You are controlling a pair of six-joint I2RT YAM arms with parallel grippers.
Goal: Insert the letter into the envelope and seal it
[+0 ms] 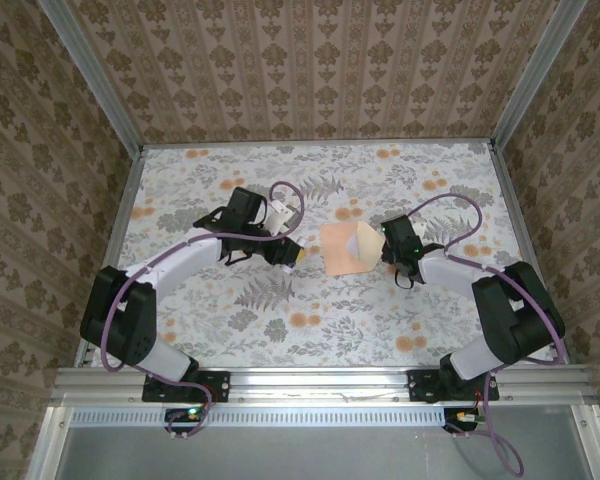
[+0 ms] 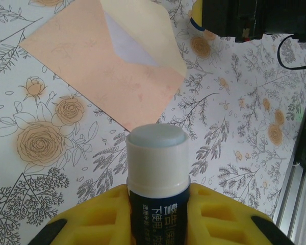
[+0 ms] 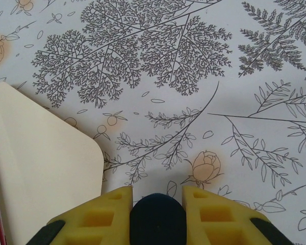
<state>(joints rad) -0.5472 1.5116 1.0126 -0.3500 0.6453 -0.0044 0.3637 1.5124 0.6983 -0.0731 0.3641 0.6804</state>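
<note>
Sealing step: letter (image 2: pixel 128 47) in envelope (image 2: pixel 86 66) w/ flap (image 2: pixel 143 23) open. Left gripper (image 2: pixel 158 193) clamps glue stick (image 2: pixel 157 158); right gripper (image 3: pixel 158 196) clamps dark round piece (image 3: pixel 158 220), prob. cap. Nxt: glue along flap edge.

1. Peach-orange envelope (image 2: pixel 92 66), cream flap lining.
2. Glue stick (image 2: pixel 158 168): white collar, navy body, white lettering.
3. Yellow fingers (image 2: pixel 219 214); navy cap (image 3: pixel 158 219).
4. Table cover (image 1: pixel 310 330): white, grey ferns, orange roses.
5. Brown damask walls (image 1: pixel 310 70).
</note>
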